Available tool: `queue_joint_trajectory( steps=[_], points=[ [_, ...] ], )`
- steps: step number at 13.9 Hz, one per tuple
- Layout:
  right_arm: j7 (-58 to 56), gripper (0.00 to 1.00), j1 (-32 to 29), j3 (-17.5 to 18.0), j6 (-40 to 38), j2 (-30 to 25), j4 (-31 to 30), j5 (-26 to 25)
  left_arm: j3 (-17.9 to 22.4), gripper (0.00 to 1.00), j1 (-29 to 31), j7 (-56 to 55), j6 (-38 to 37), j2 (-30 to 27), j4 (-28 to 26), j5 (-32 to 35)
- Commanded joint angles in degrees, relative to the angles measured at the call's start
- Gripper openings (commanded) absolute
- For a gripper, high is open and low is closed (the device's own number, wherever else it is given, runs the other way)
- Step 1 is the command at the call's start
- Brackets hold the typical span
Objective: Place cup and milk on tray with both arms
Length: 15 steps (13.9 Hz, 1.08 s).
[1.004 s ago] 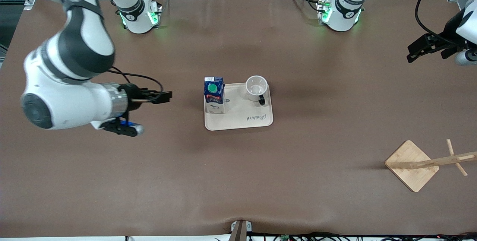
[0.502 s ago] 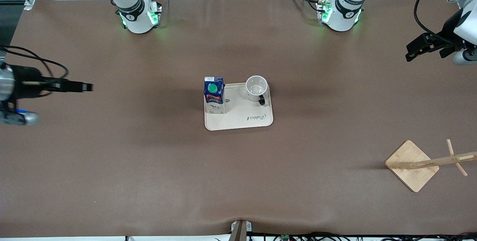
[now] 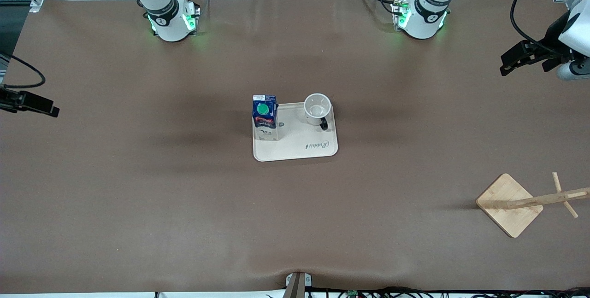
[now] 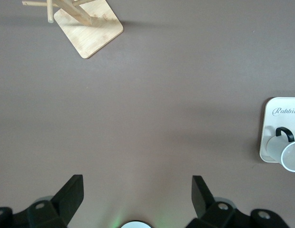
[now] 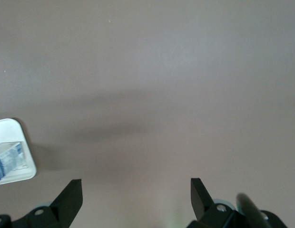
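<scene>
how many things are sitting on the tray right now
2. The milk stands at the tray's edge toward the right arm's end; the cup sits at its corner toward the left arm's end. Nothing looks hidden.

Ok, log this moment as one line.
cup: on tray | milk: on tray | left gripper: open, empty | right gripper: open, empty

Both grippers (image 3: 507,64) (image 3: 50,110) aloft (fingers spread).

I counted one tray (image 3: 295,150), one cup (image 3: 317,109) and one milk (image 3: 265,117) on it, one wooden rack (image 3: 509,205) on the counter (image 3: 138,206), and my two claws: left (image 3: 507,64), right (image 3: 50,110).
</scene>
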Motion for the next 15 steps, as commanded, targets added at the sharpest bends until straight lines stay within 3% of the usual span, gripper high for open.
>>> queue_joint_trajectory(
  steps=[1,3,6,10,15],
  points=[
    [-2.9,1.0,-1.1,0.8,12.7,-17.2,-25.3,-1.7,-0.2,1.0,0.1,0.9,-0.9,0.1,0.8,-0.2],
    [-3.0,1.0,-2.2,0.8,11.0,-17.6,-25.9,-1.7,-0.1,1.0,0.3,0.9,-0.8,0.2,0.9,-0.2],
    [-3.6,1.0,-2.5,0.9,3.8,-16.7,-21.0,-0.8,-0.1,1.0,0.5,0.9,-0.8,0.4,1.8,-0.1],
    [-3.6,1.0,-2.1,1.0,3.5,-16.0,-14.2,-1.5,0.4,1.0,0.8,1.1,-0.8,0.6,2.7,-0.1],
    [-3.7,1.0,-2.9,0.9,3.6,-15.7,-11.8,-1.8,0.4,1.0,0.6,1.1,-0.9,0.6,3.0,-0.1]
  ],
)
